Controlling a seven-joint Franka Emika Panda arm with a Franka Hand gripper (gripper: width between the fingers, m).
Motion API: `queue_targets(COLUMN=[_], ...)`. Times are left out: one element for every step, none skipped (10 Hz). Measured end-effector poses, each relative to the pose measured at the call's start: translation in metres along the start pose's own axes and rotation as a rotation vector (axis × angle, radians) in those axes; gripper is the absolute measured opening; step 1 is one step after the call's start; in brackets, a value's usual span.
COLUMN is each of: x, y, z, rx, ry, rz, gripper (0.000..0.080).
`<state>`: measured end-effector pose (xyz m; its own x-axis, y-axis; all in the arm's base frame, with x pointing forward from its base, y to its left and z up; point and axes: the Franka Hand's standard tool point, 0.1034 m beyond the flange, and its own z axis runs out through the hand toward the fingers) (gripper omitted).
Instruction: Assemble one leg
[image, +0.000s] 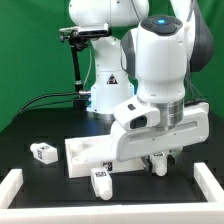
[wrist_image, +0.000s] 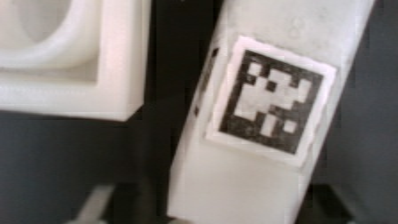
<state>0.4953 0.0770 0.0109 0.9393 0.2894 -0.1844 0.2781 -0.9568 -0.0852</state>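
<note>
Surface: a black table (image: 30, 125), bounded at the front and at the exterior view's left by a white rail (image: 12, 187). Room: a green backdrop (image: 30, 50), with a camera (image: 78, 33) on a dark stand at the rear.

The tabletop (image: 85, 152) lies flat mid-table. The left leg (image: 42, 152) lies on the table off the tabletop's left end in the exterior view, apart from it. The front leg (image: 101, 181) lies just before the tabletop's front edge.

My pincer (image: 160, 167) hangs low at the tabletop's right end in that view. My own wrist housing covers most of it and the jaws show only as dark stubs; they are spread, but I cannot tell whether they are pressed on anything.

Wrist view: the near leg (wrist_image: 267, 110) runs tilted across the frame, marker toward the lens, blurred and cut off at both ends. It sits just beside a raised corner of the tabletop — contact cannot be judged. This leg is a third one, not one of the two legs above.
</note>
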Motion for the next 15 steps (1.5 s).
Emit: queue_targets(x=[0.0,0.0,0.0,0.003,0.005,0.007,0.01,0.012,0.013,0.013,0.01,0.004,0.002,0.001,-0.001], y=[0.0,0.0,-0.001,-0.006,-0.013,-0.022,-0.035,-0.044,-0.052,-0.061,-0.07,-0.071,-0.072,-0.076,-0.082], z=[0.0,0.0,0.0,-0.001,-0.003,-0.009,-0.018,-0.025,-0.028,-0.028,-0.023,-0.015,-0.007,0.0,0.004], rx=[0.0,0.0,0.0,0.0,-0.001,0.0,0.001,0.002,0.004,0.006,0.009,0.009,0.01,0.011,0.013], ry=[0.0,0.0,0.0,0.0,0.0,-0.015,-0.017,-0.014,-0.009,-0.005,0.005,0.013,0.009,0.01,0.004], rz=[0.0,0.0,0.002,0.019,0.026,0.052,0.067,0.071,0.084,0.087,0.078,0.077,0.077,0.074,0.067], gripper=[0.0282,0.0282,0.0282,0.0282,0.0282,0.0282,0.0282,0.0282,0.0282,0.0282,0.0284,0.0284,0.0284,0.0284,0.0284])
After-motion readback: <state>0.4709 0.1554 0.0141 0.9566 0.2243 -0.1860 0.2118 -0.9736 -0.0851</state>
